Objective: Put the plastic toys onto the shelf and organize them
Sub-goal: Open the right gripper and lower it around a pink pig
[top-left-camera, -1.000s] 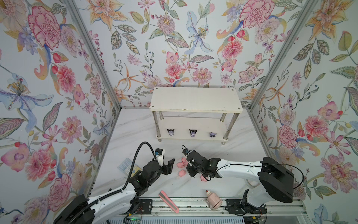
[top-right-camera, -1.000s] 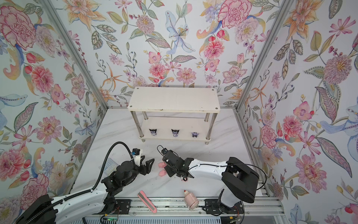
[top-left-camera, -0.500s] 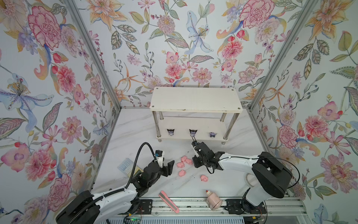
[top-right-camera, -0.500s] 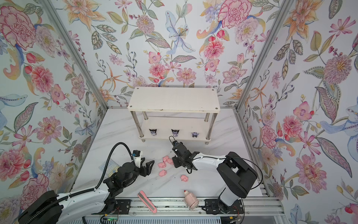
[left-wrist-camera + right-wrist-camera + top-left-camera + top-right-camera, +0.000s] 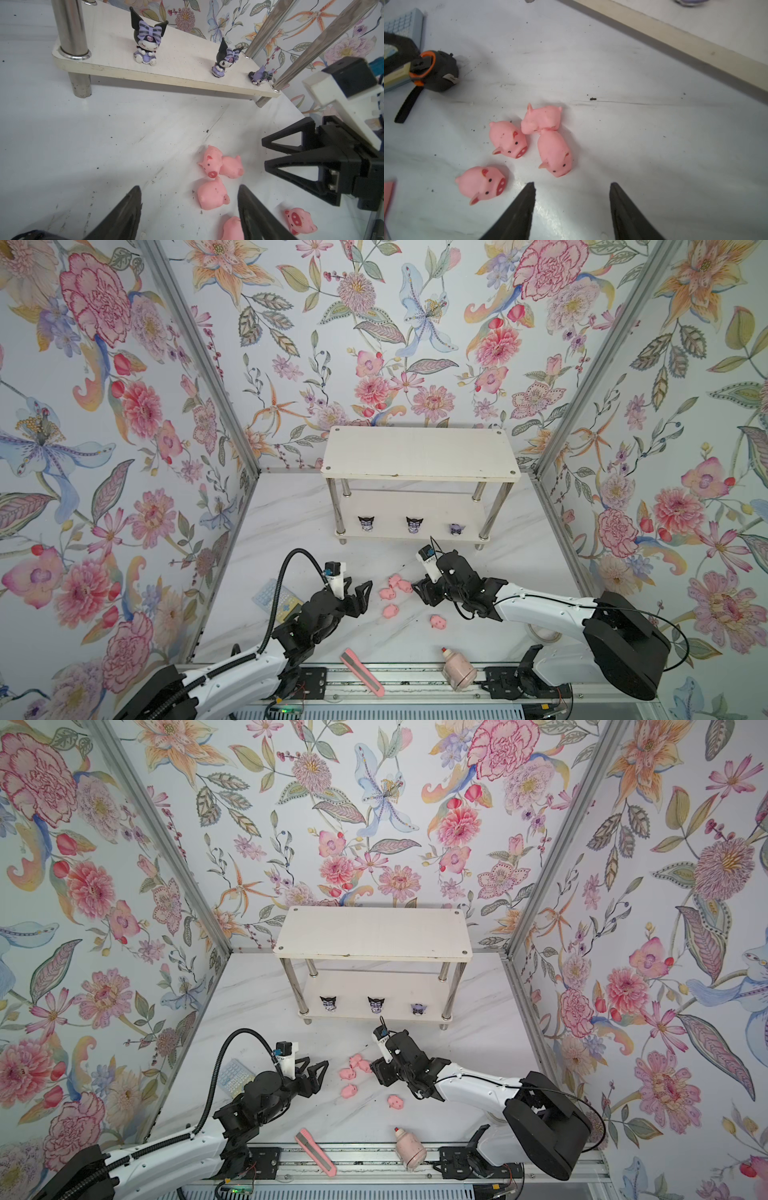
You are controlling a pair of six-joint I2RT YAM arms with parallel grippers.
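Several pink pigs (image 5: 386, 593) lie loose on the white table in front of the shelf (image 5: 419, 454). Three purple figurines with black horned heads (image 5: 366, 523) stand in a row on its lower board; the rightmost one (image 5: 260, 78) lies tipped over. My left gripper (image 5: 365, 597) is open just left of the pigs, and in the left wrist view a pig (image 5: 212, 195) lies between its spread fingers (image 5: 249, 205). My right gripper (image 5: 419, 593) is open and empty just right of the cluster, with a pig (image 5: 555, 153) close ahead of its fingertips (image 5: 529, 193).
A pink box cutter (image 5: 361, 672) and a pale pink bottle with a red cap (image 5: 457, 668) lie at the table's front edge. A blue keypad (image 5: 276, 599) and a black tape measure (image 5: 436, 70) sit left of the pigs, by the left arm.
The right gripper, shut a second ago, now stands open. It swung up toward the shelf and came back down beside the pigs. The left gripper has barely moved.
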